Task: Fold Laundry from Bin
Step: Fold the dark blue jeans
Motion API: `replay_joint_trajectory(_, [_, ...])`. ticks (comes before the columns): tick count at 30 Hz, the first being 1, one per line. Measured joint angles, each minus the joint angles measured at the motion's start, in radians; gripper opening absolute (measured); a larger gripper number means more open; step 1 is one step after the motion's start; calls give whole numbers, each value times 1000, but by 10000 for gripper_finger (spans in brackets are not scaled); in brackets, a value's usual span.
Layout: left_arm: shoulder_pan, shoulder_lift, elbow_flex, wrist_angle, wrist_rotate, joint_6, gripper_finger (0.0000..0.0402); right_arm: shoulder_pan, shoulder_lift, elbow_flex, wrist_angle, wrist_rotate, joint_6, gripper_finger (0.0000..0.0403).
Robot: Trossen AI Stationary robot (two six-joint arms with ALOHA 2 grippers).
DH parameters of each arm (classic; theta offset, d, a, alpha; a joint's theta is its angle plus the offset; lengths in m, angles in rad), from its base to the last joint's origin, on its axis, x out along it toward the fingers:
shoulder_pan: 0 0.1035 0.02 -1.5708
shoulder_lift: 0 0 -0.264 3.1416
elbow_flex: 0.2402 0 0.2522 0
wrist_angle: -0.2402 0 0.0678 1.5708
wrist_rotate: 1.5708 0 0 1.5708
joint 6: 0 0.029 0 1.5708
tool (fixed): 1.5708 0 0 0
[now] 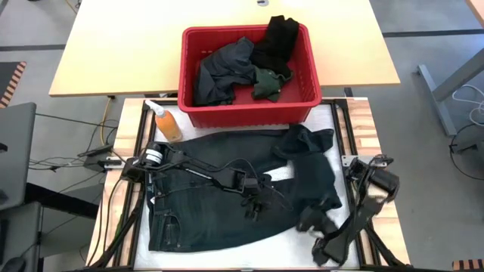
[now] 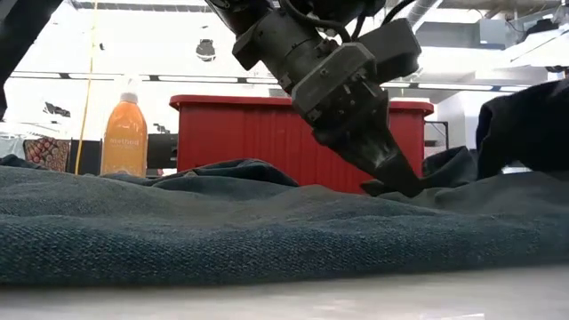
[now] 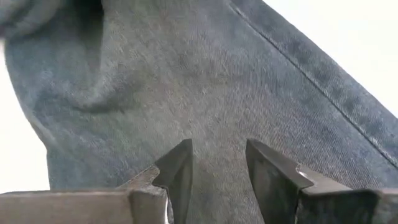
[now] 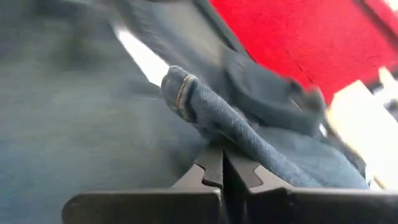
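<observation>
Dark navy jeans [image 1: 219, 204] lie spread on the white table top, one leg [image 1: 314, 170] folded back over the right side. My left gripper [image 3: 217, 168] stands open on the middle of the jeans, slanting down. My right gripper [image 4: 224, 165] is shut near the jeans' right edge [image 1: 308, 219], with a folded hem [image 4: 181, 92] just ahead of its fingertips. The red bin [image 1: 246, 112] stands at the far edge and holds more laundry: a grey-blue piece [image 1: 227, 72], a black piece [image 1: 276, 41] draped over its far rim and a dark green one [image 1: 266, 83]. My left gripper meets the flat denim at the middle of the jeans [image 3: 214, 118] with its open fingertips [image 2: 396, 185], slanting down from the table's left. The cloth runs flat between the fingers and stays on the table. My right gripper is shut with the hem fold at its tips; I cannot tell whether it touches.
An orange bottle [image 1: 166, 121] stands on the table's far left, beside the bin's left corner. A light wooden table [image 1: 113, 45] lies beyond the bin. Bare white table shows along the near edge [image 2: 284, 298] and at the far right corner [image 1: 333, 125].
</observation>
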Motion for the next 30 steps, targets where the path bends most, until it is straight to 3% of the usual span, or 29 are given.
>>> replay_joint_trajectory(6, [1,2,0,4,-1,-2,139,3,-184,-208,14,-92,280,18])
replay_joint_trajectory(9, [1,5,0,-2,18,-25,139,-3,-225,-247,71,-92,311,18])
replay_joint_trajectory(13, [-12,5,0,-41,90,-35,139,-15,-228,-245,93,-97,304,18])
replay_joint_trajectory(17, [-30,6,0,-93,101,-65,139,-15,-228,-199,79,-116,293,18])
replay_joint_trajectory(24, [-64,6,0,-188,212,-82,139,-5,-228,-99,79,-399,162,18])
replay_joint_trajectory(30, [-73,8,63,-173,309,-50,139,50,-228,-94,140,-436,205,28])
